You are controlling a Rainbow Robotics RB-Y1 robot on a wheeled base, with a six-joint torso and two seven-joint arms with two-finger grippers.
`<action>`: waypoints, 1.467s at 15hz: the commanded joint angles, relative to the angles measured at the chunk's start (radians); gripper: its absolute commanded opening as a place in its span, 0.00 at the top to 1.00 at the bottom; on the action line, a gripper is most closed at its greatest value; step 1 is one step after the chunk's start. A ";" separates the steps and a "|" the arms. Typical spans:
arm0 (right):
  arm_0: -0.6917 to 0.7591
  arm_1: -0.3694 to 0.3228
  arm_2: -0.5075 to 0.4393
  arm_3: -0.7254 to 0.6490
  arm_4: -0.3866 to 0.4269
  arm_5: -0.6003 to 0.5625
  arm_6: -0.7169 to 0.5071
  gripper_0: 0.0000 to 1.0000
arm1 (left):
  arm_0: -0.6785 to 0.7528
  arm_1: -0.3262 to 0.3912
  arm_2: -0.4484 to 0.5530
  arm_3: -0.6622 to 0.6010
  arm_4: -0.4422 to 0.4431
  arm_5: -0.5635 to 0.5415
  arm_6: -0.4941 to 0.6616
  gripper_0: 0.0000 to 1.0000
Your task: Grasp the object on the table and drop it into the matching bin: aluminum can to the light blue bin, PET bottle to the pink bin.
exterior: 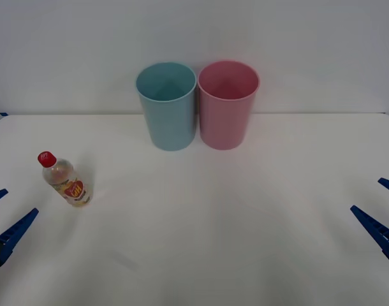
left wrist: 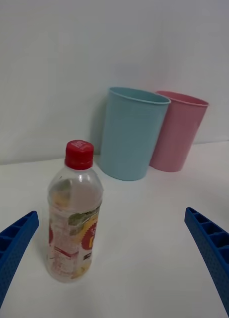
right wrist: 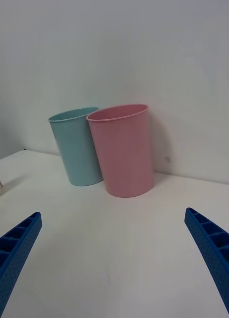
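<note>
The PET bottle (exterior: 65, 179), small and clear with a red cap and a red-yellow label, stands upright on the white table (exterior: 201, 223) at the left. My left gripper (exterior: 4, 217) hovers open just short of it, at the table's left front edge. Seen from the left wrist, the bottle (left wrist: 74, 218) stands ahead of the open left gripper (left wrist: 110, 213), nearer one finger. At the back centre the light blue bin (exterior: 167, 108) and the pink bin (exterior: 226, 107) stand side by side, touching. My right gripper (exterior: 384, 207) waits open at the right front edge.
A plain white wall rises right behind the bins. In the right wrist view the pink bin (right wrist: 123, 149) stands nearer than the light blue bin (right wrist: 74, 146), with bare tabletop between them and the right gripper (right wrist: 113, 213).
</note>
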 commanded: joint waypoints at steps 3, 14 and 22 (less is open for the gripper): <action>0.000 0.000 0.000 0.000 0.000 0.000 0.000 0.00 | 0.037 0.000 0.003 0.015 0.003 0.099 -0.040 0.00; 0.000 0.000 0.000 0.000 0.000 0.000 0.000 0.00 | -0.014 -0.006 -0.125 0.166 0.025 0.245 -0.241 0.00; 0.000 0.000 0.000 0.000 0.000 0.000 0.000 0.00 | -0.123 -0.083 -0.160 0.212 0.000 0.293 -0.285 0.00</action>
